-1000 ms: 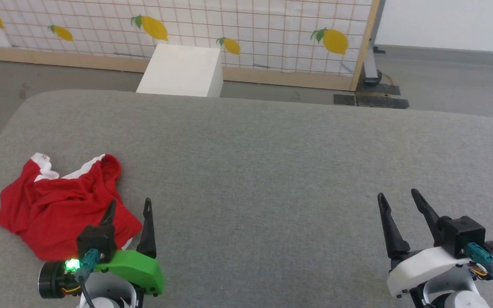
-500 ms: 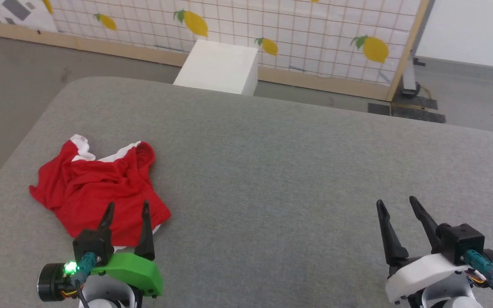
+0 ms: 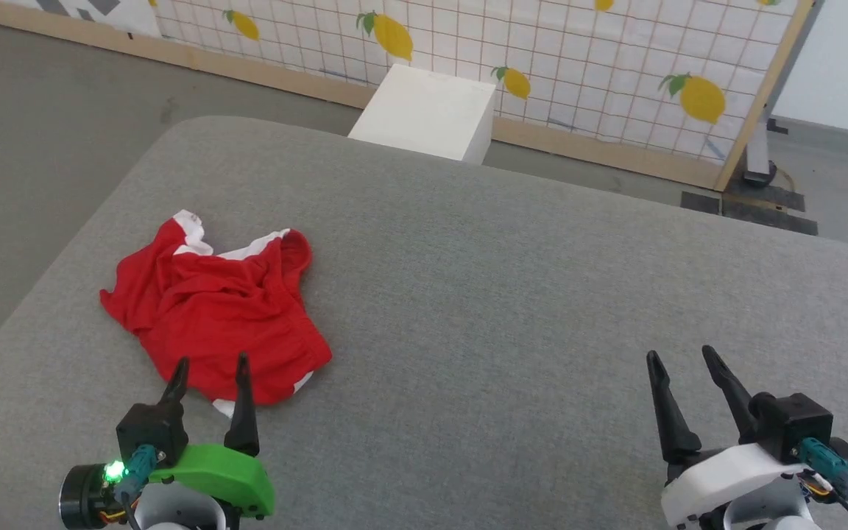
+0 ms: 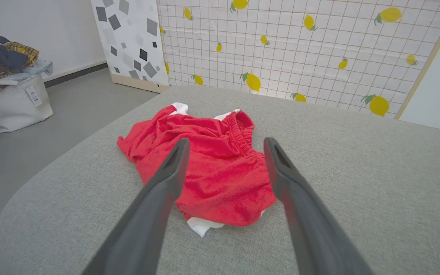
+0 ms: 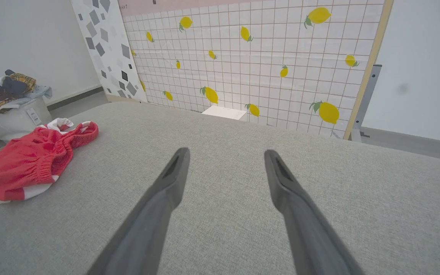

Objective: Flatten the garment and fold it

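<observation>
The garment (image 3: 214,313) is a bright red crumpled heap with white trim, lying on the left part of the grey padded table (image 3: 505,280). In the left wrist view the garment (image 4: 208,172) lies just beyond the fingers, and in the right wrist view the garment (image 5: 29,160) sits at the far left. My left gripper (image 3: 210,364) hangs open at the garment's near edge, nothing between its fingers. My right gripper (image 3: 682,357) stands open over bare table at the lower right, far from the cloth.
A white box (image 3: 424,110) stands on the floor behind the table, before a lemon-print screen (image 3: 542,51). A white laundry bin with piled clothes (image 4: 8,95) sits on the floor to the left. The table's left edge curves down close to the garment.
The head camera has turned left, so the scene behind the grippers shifted right and tilted, its left side up and its right side down. Both grippers stay open and low in the view; the garment lies as before.
</observation>
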Controlling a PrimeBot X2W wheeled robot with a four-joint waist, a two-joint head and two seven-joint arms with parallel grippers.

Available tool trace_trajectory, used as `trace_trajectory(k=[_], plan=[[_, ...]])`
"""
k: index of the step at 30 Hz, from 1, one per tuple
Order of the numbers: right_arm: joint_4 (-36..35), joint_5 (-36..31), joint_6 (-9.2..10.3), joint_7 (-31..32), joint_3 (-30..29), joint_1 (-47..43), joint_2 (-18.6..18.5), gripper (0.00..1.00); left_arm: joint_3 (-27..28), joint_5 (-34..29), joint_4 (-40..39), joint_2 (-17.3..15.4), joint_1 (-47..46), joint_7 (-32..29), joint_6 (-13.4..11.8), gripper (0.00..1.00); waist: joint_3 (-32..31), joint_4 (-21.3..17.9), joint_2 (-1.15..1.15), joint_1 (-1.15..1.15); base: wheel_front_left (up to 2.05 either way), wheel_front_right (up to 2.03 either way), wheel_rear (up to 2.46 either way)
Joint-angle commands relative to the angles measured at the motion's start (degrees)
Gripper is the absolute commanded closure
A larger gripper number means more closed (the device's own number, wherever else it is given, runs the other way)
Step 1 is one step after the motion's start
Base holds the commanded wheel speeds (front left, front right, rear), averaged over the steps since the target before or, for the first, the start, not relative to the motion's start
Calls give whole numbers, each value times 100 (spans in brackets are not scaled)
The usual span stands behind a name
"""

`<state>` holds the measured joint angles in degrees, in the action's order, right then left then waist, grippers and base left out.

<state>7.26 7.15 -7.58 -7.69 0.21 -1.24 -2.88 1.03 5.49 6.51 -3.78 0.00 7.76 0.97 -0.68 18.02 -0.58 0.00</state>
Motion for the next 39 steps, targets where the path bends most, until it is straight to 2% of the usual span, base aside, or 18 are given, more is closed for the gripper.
trace_trajectory(k=[1, 39], plan=[[41, 53, 5, -73, 9, -93, 0, 0, 11, 42, 30, -46, 90, 69, 9, 0, -5, 68, 33, 0, 0, 0, 0], [464, 350, 8, -534, -56, -216, 1, 0, 97, 310, 404, -93, 173, 528, 27, 0, -27, 906, 51, 0, 0, 0, 0]])
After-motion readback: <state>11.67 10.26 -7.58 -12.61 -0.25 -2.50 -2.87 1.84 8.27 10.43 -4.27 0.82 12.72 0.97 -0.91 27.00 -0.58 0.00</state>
